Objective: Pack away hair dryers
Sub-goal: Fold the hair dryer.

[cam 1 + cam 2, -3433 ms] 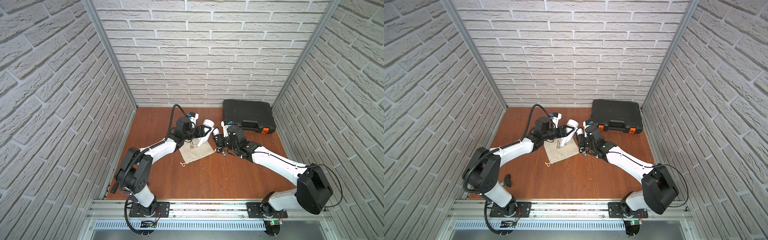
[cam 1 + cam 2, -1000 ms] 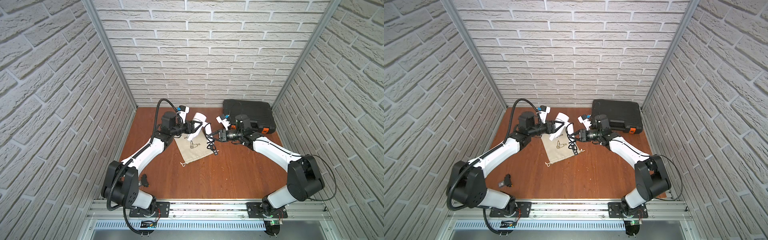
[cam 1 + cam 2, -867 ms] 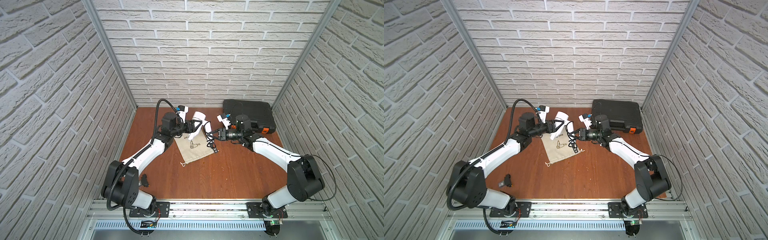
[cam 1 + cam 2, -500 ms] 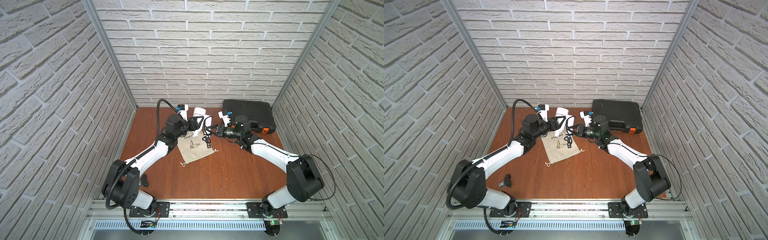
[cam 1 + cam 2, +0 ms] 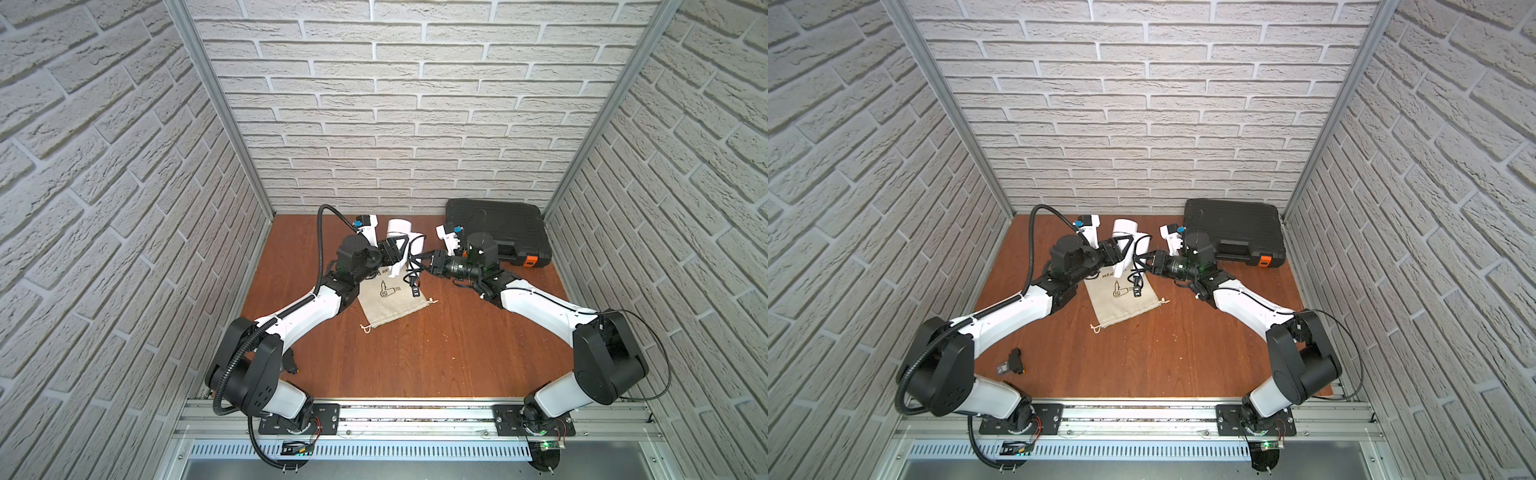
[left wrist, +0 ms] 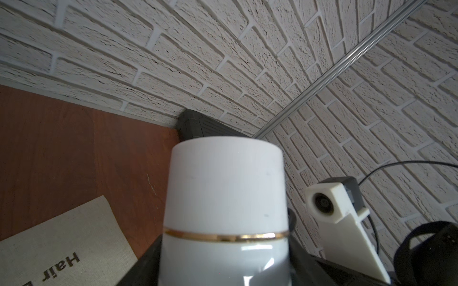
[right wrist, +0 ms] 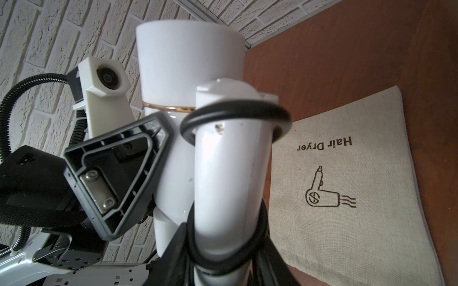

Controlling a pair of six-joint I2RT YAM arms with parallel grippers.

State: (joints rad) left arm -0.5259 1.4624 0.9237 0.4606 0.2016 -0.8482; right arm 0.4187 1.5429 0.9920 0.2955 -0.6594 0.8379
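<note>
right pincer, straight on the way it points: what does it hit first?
The dryer: its cord-wrapped handle sits between the jaws of the right pincer, seemingly gripped. Just beyond is the barrel, held by the left pincer. Depth past that is unclear.

Wood tabletop (image 5: 415, 361): beige cloth bag (image 5: 395, 309) flat, black case (image 5: 494, 218) at rear corner, small black item (image 5: 1014, 362), maybe clip.

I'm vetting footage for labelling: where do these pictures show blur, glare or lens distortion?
Left wrist: hair dryer looms close, glossy body glaring, brick wall lines bowed. Right wrist: cord soft, bag print sharp. Both top views: evenly lit, sharp.
</note>
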